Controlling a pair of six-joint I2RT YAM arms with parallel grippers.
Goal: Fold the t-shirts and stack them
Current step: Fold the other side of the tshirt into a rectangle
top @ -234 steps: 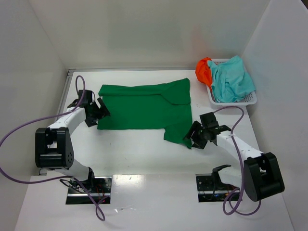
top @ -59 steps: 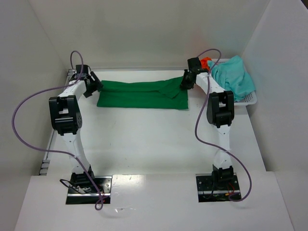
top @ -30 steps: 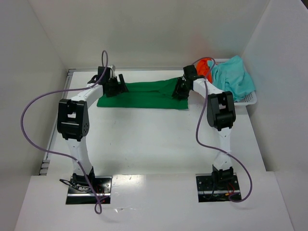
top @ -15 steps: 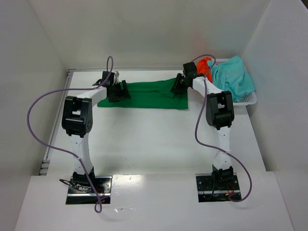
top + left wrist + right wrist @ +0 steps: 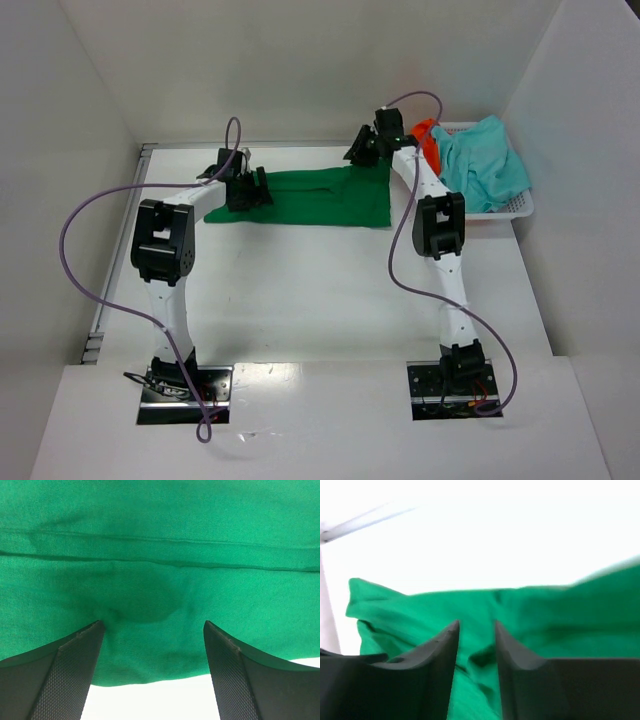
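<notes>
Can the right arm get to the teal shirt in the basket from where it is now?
Probably yes. The teal shirt lies uncovered on top of the basket, near the right gripper, with only the orange shirt between them.

1. Green shirt (image 5: 320, 195) — plain deep green, no print, with darker seam lines in the left wrist view.
2. Teal shirt (image 5: 485, 165): plain light aqua.
3. Orange shirt (image 5: 425, 140): plain bright orange.
4. Basket (image 5: 518, 208): white mesh.
5. Table (image 5: 300, 290) and walls (image 5: 300, 60): plain white.
6. Arms (image 5: 170, 310): white links with black joints.
7. Cables (image 5: 75, 270): purple.
8. Left gripper (image 5: 152, 622) — black, with fine grid-textured pads.
9. Right gripper (image 5: 476, 627): plain black.
</notes>
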